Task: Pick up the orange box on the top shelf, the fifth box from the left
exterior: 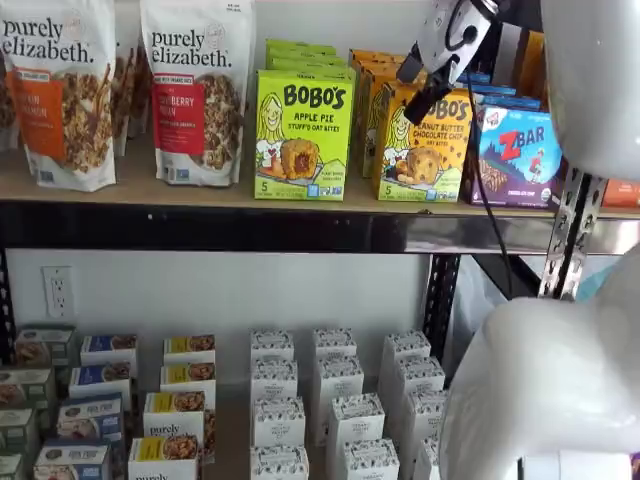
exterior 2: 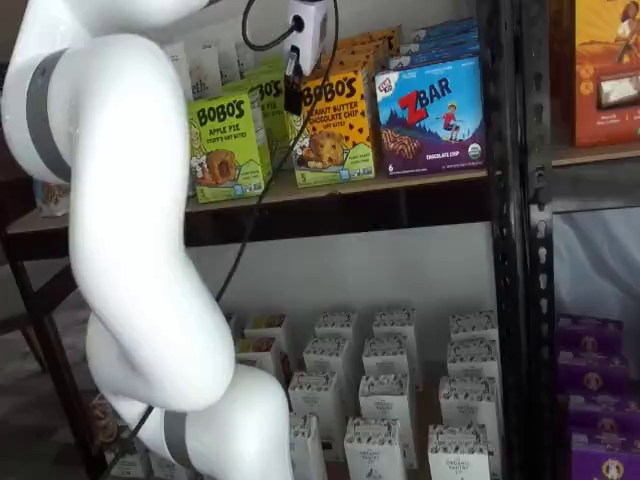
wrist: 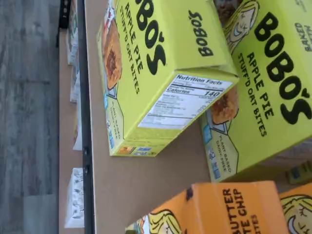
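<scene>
The orange box [exterior: 425,152], a Bobo's Peanut Butter Chocolate Chip carton, stands upright on the top shelf [exterior: 150,192] between a green Apple Pie carton and a blue ZBar carton. It shows in both shelf views [exterior 2: 335,132], and part of it shows in the wrist view [wrist: 229,209]. More orange cartons stand behind it. My gripper [exterior: 424,88] hangs tilted in front of the orange box's upper left corner, its fingertips below the top edge. In a shelf view only its black fingers [exterior 2: 293,88] show side-on under the white body. No clear gap shows. Nothing is held.
The green Apple Pie carton [exterior: 301,135] and blue ZBar carton [exterior: 520,155] flank the orange box closely. Granola bags [exterior: 195,88] stand further left. A black upright [exterior: 565,240] rises at the right. Small white cartons [exterior: 330,400] fill the lower shelf. My white arm [exterior 2: 120,230] stands in front.
</scene>
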`<state>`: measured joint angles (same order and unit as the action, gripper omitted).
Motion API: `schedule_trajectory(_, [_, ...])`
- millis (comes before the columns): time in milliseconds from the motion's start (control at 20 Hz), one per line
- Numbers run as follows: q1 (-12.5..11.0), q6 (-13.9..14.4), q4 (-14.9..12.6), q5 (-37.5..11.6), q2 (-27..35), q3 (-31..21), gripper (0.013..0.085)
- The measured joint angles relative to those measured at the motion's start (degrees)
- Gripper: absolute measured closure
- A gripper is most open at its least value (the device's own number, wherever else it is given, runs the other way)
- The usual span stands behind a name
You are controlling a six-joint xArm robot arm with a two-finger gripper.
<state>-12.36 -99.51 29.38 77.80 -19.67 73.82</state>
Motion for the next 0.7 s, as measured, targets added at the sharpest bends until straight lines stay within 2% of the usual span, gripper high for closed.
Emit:
schedule_trajectory(150, [0.3,0.5,-1.8,3.1,1.7,2.5,0.0130])
schedule_trajectory(350, [0.7,1.0,-2.3,4.0,2.5,3.6,0.0130])
schedule_trajectory(700, [2.0,2.3,-5.6,7.9,4.7,7.1,0.0130])
